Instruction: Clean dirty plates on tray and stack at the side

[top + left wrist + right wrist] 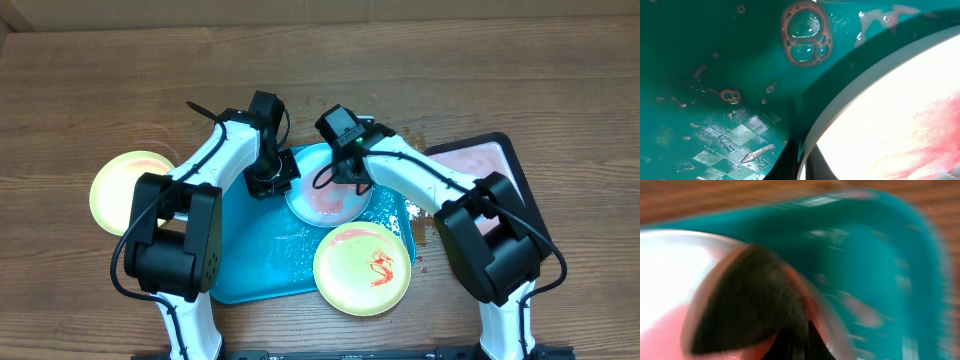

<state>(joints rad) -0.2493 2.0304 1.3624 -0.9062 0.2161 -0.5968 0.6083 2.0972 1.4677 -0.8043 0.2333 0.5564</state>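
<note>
Your turquoise rectangular plastic tray [250,272] holds the red-smeared light blue round plastic plate [325,207], its rim pinched by the left gripper [270,184], the right gripper [346,180] clenched over it, and a pale yellow-green plate [362,268] overlapping the tray's near rim.

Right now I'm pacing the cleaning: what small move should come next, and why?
Probably a wipe of the dark pad in the right gripper across the blue plate: red smear shows on it, and the left gripper pins its rim in the tray.
</note>
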